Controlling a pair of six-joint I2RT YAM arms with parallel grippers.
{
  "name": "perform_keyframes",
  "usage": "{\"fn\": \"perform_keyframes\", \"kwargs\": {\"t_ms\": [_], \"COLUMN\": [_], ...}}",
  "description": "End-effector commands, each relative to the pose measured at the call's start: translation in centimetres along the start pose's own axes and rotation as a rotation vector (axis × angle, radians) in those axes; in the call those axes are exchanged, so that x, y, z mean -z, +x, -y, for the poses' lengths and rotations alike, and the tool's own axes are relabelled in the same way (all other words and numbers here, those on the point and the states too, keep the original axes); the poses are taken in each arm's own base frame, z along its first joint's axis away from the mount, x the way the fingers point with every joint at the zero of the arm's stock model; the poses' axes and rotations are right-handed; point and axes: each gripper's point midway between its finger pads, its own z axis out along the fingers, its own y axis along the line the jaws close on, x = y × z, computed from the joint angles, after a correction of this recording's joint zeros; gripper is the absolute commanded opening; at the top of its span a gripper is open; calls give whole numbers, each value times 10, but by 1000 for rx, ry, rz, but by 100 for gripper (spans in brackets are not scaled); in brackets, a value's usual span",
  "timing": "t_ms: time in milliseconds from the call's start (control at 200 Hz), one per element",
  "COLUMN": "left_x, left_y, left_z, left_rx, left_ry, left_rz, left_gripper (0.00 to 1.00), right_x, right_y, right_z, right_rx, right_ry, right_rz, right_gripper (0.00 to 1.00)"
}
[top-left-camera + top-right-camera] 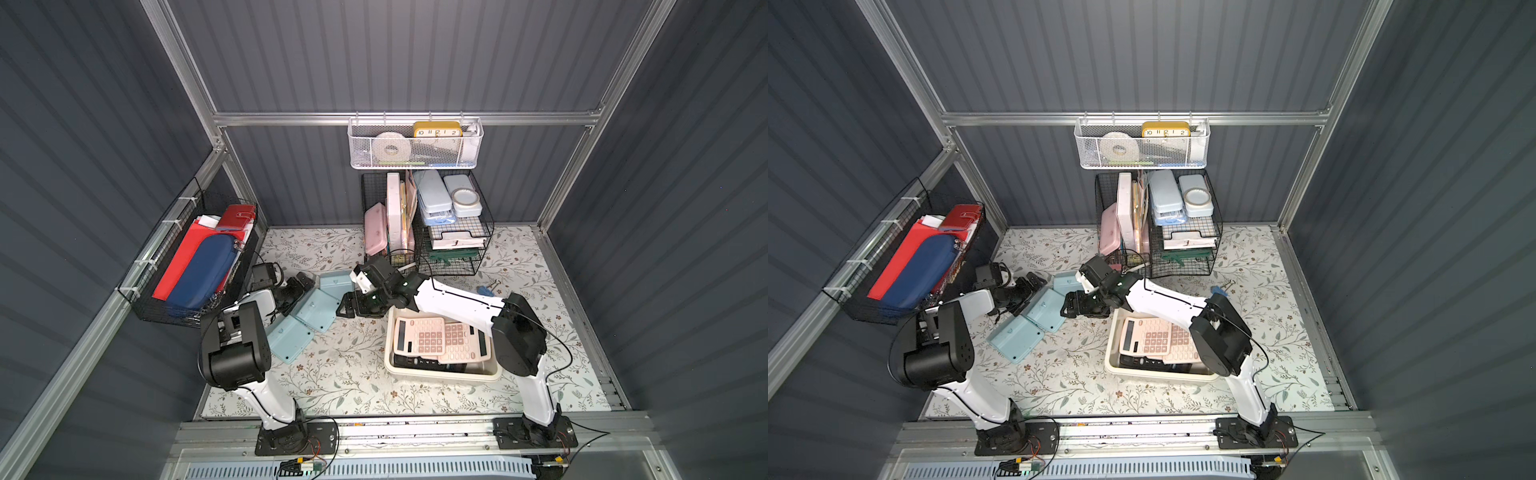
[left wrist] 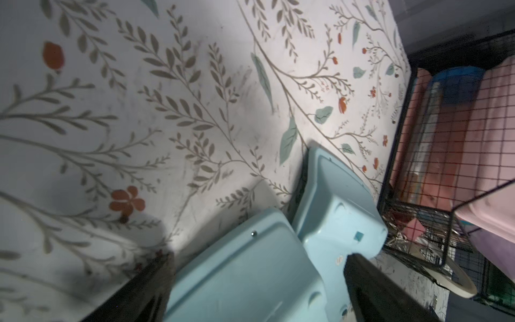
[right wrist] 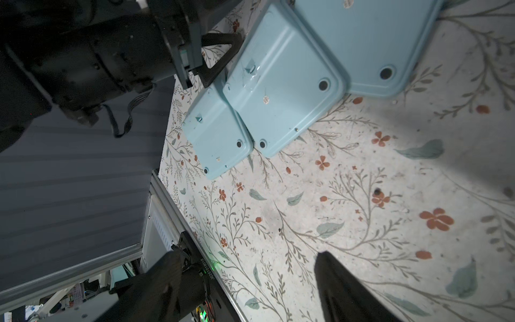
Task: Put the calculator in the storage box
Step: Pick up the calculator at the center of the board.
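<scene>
Two robot arms of glossy white links, boxy black joint housings and thin black cables. Left arm (image 1: 274, 399) at seven o'clock in a top view, right arm (image 1: 540, 390) at five o'clock, on black screwed base plates (image 1: 322, 441). Right gripper (image 3: 249, 255): tapered black fingers (image 3: 342, 287).

The right arm (image 1: 457, 301) covers the corner of the storage box (image 1: 440, 376) nearest the right end effector (image 1: 343, 307) and one edge of the pink calculators (image 1: 419, 336). A dark calculator (image 1: 415, 362) beneath them shows only a strip. Just ahead of the left end effector (image 2: 256, 260), a blue calculator (image 2: 245, 267) lies face down — keys hidden, body cut off by the wrist view's edge.
</scene>
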Motion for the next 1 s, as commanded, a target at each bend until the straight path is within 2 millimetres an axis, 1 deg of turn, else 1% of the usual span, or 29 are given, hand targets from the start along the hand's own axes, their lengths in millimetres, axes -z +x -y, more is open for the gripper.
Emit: {"fn": "perform_keyframes", "kwargs": {"t_ms": [0,50,155,280,505,640,730,845,946,961,996], "left_x": [10,13,17,14,8,5,4,0,-3,-3,-3], "left_y": [4,9,9,10,8,11,12,15,19,22,23], "left_z": [20,19,20,18,11,10,9,7,8,12,15], "left_rx": [-13,-13,-13,-8,-12,-11,-7,0,5,3,-1], "left_ry": [86,83,82,78,54,60,63,74,85,110,122], "left_rz": [4,-2,10,11,11,4,5,-2,-7,-20,-25], "left_gripper": [99,99,99,99,99,99,99,99,99,99,99], "right_x": [-10,-17,-32,-50,-82,-101,-113,-127,-134,-136,-137], "right_y": [-18,-18,-18,-17,-25,-26,-25,-25,-26,-25,-25], "right_z": [-3,2,9,17,38,44,43,41,35,35,35], "right_rx": [-32,-49,-85,-118,-167,-193,-210,-239,-255,-259,-263], "right_ry": [-5,6,21,40,73,65,34,-21,-79,-83,-94], "right_rz": [55,49,39,42,79,72,69,65,61,59,57], "right_gripper": [80,81,81,81,81,81,81,78,69,68,66]}}
